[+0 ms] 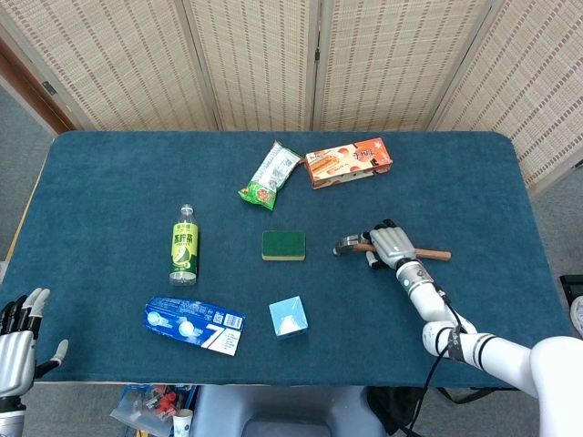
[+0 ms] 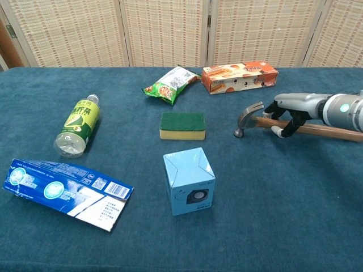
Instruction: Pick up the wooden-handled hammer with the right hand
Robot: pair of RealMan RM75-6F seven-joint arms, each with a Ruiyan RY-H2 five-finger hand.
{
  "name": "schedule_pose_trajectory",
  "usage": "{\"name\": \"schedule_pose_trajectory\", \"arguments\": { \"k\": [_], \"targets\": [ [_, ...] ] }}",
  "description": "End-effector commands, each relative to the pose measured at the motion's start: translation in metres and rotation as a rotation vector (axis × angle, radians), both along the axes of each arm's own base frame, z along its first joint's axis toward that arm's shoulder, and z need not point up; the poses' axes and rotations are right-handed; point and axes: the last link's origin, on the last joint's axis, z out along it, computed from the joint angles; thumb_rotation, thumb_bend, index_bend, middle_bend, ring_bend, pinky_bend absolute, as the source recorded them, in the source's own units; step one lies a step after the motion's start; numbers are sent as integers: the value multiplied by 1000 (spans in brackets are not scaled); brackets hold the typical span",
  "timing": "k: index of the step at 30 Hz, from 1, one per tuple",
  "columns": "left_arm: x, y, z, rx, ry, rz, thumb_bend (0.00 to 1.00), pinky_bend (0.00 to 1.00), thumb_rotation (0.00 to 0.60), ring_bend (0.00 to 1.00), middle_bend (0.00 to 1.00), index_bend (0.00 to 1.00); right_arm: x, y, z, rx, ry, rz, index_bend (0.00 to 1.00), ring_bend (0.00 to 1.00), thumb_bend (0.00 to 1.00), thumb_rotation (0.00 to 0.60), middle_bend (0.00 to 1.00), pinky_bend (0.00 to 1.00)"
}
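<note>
The wooden-handled hammer (image 1: 435,255) lies flat on the blue table, its steel head (image 2: 248,118) pointing left. My right hand (image 1: 390,243) sits over the handle just behind the head. In the chest view the right hand (image 2: 289,110) has its thumb on the handle's near side and its fingers over the far side, with the tips close to the cloth. The handle's free end (image 2: 332,132) sticks out to the right, past the wrist. My left hand (image 1: 18,339) hangs off the table's near left corner, fingers spread and holding nothing.
A green sponge (image 2: 182,125) lies left of the hammer head, and a light blue box (image 2: 189,180) stands nearer. An orange biscuit box (image 2: 240,76) and a snack bag (image 2: 169,84) sit at the back. A green bottle (image 2: 78,124) and a blue packet (image 2: 65,186) lie left.
</note>
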Motion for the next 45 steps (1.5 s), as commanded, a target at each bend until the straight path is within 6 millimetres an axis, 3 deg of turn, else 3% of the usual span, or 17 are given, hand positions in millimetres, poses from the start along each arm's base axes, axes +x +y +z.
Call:
{"name": "schedule_pose_trajectory", "arguments": {
  "k": [1,13,20,28,35,45],
  "targets": [
    [0,0,0,1,0,1,305,0,600,0,0,0,0,0,0,1,-1,-2,411,178,558,600,518,41],
    [-3,-1,-1,-3,-2,13,305,0,600,0,0,0,-3,1,1,-14,-30,-13,531,296,731,600,620,68],
    [-5,-2,-1,-3,-1,18,305,0,600,0,0,0,0,6,12,-53,-98,5,580,390,768,600,678,129],
    [-4,-2,0,-5,1,15,305,0,600,0,0,0,2,15,40,-112,-149,60,593,495,781,600,721,275],
    [-2,0,-1,-12,4,5,305,0,600,0,0,0,4,20,60,-166,-137,93,609,580,781,600,770,567],
    [-2,0,0,-9,1,7,305,0,600,0,0,0,22,19,64,-183,-150,136,619,624,781,600,801,642]
  ]
}}
